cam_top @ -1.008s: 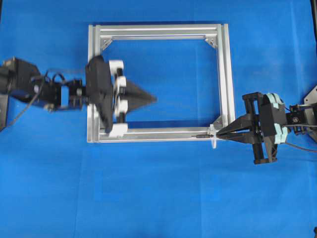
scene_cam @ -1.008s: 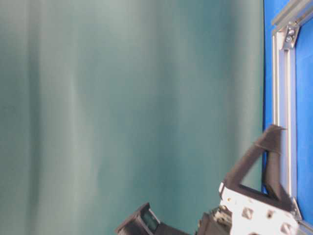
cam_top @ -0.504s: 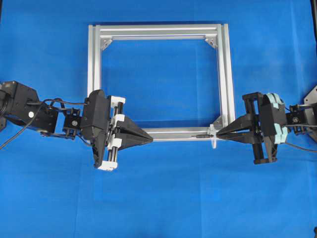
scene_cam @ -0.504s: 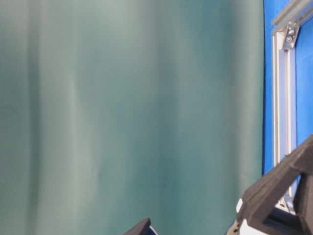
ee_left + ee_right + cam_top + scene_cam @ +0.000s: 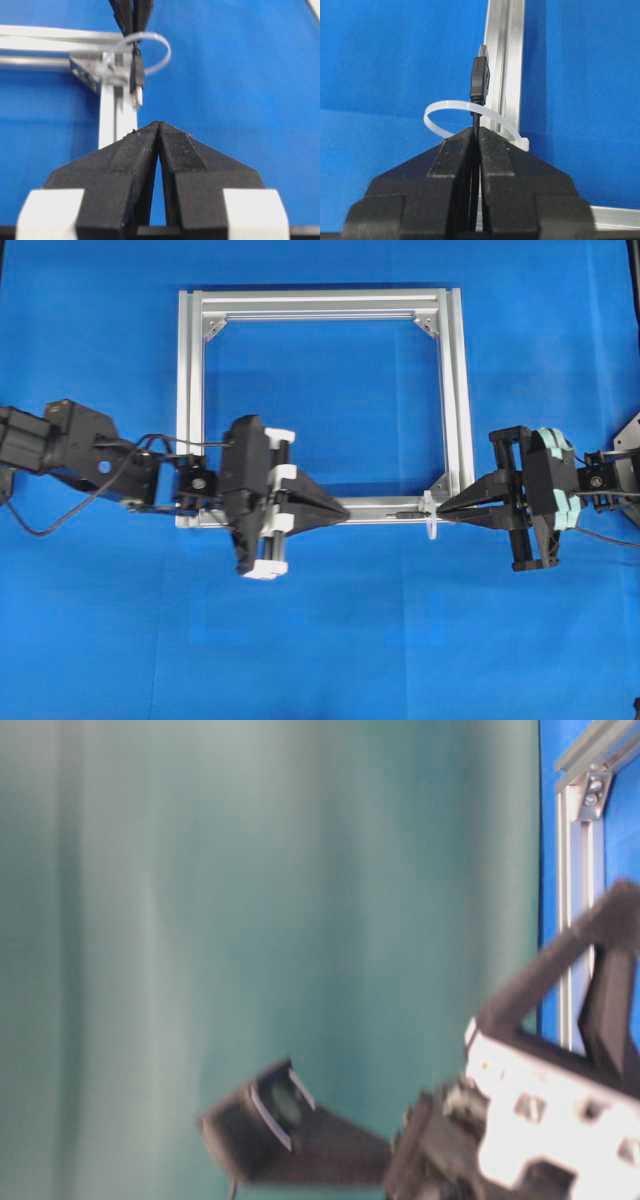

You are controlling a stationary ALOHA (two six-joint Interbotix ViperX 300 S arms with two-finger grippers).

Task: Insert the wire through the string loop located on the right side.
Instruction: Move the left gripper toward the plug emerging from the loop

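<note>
At the frame's [image 5: 460, 390] lower right corner, the wire [image 5: 479, 80], plug already passed through the loop [image 5: 455, 112], is pinched by the right hand [image 5: 445, 511]; should the closed, empty left hand [image 5: 343, 514] knock the plug, it could be pushed back out.

Black arms with thin black cables looping along them. White blocks flanking the left gripper [image 5: 340, 514] behind pointed, ridged black fingers [image 5: 142, 150]; pale teal blocks on the right gripper [image 5: 445, 510], same wedge-shaped black fingers [image 5: 456, 150].
</note>
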